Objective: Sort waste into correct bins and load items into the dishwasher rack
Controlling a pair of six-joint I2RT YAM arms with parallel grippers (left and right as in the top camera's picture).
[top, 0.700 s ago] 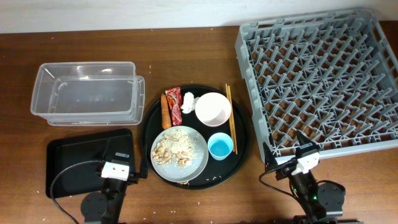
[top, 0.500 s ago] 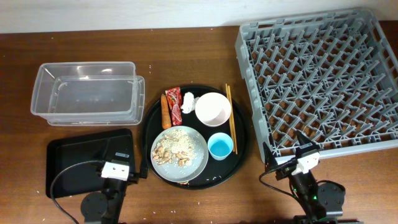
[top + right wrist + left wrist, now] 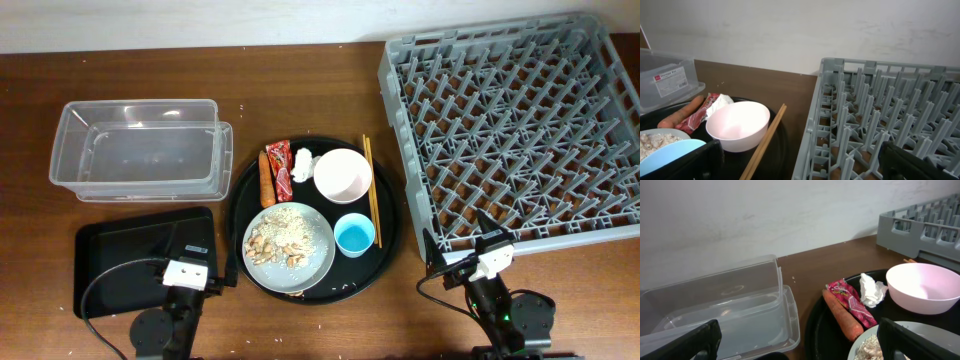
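Brown wooden desk (image 3: 320, 80), plain white wall (image 3: 740, 210) behind it.

Your left gripper (image 3: 190, 255) has its jaws spread wide with nothing between them. In the left wrist view the two dark fingers (image 3: 690, 342) sit at the bottom corners. It hangs at the front edge, over the right end of the flat black tray (image 3: 120, 260) near the front-left corner.

Your right gripper (image 3: 458, 238) is also spread wide and holds nothing. It sits at the front edge toward the right, just beside the front-left corner of the rack (image 3: 520, 130).

The rack fills the back-right corner, and all you can see in it is pegs. The clear tub (image 3: 140, 155) is toward the back-left, behind the flat tray, with nothing visible inside.

The round black tray (image 3: 385, 240) is mid-desk toward the front edge, between your two arms. On it:
- The plate (image 3: 318, 255) is at the front, with the food scraps (image 3: 283, 238) heaped on it.
- The blue cup (image 3: 354, 235) is just to the right of the plate.
- The bowl (image 3: 343, 175) stands upright behind the cup.
- The chopsticks (image 3: 370, 190) lie along the tray's right side, running front to back next to the bowl.
- The carrot (image 3: 266, 178) is at the back-left of the tray, and the red wrapper (image 3: 281, 168) touches its right side.
- The tissue (image 3: 303, 162) is between the wrapper and the bowl.
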